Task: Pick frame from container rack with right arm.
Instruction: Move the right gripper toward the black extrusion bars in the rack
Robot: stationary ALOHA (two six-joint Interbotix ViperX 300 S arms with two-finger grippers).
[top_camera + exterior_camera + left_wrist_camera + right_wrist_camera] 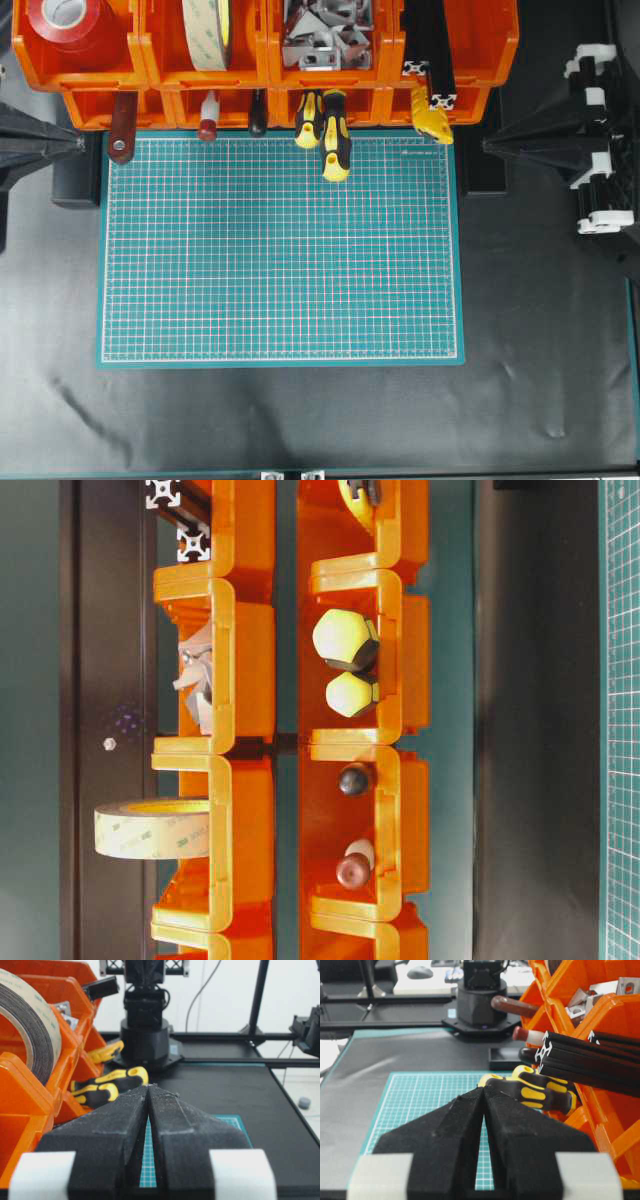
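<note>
Step in hand, as judged: pre-approach. Nothing has been grasped; the frame has not been reached.

The right arm [590, 150] is parked off the green mat [280, 250], beside the mat's right edge, level with the mat's top corner. Its right gripper [484, 1091] is seen closed, fingertips meeting at a point, with nothing held. The left gripper [148, 1088] is likewise pinched shut and empty, parked off the mat's left edge.

The frame [430, 45] lies in the container rack [265, 75], which runs along the mat's top edge. It is in the upper-tier bin above the mat's top right corner, with its cut ends poking over the bin's open front toward the mat. At least two bars are seen there, stacked close [580, 1060]; slotted cross-shaped ends are visible in the right wrist view and the table-level view [178, 520].

A yellow tool [432, 118] sticks out of the lower bin just below the frame ends, at the mat's top right corner. Two screwdrivers [325, 130] overhang the mat's top edge, further left.

Next move, as judged: the right gripper has to be opened, swung toward the mat's top right corner and lined up across one bar near its exposed end. The bar then has to be drawn out along its length. Likely risks: a neighbouring bar dragged along, or the bin lip or yellow tool being fouled.
</note>
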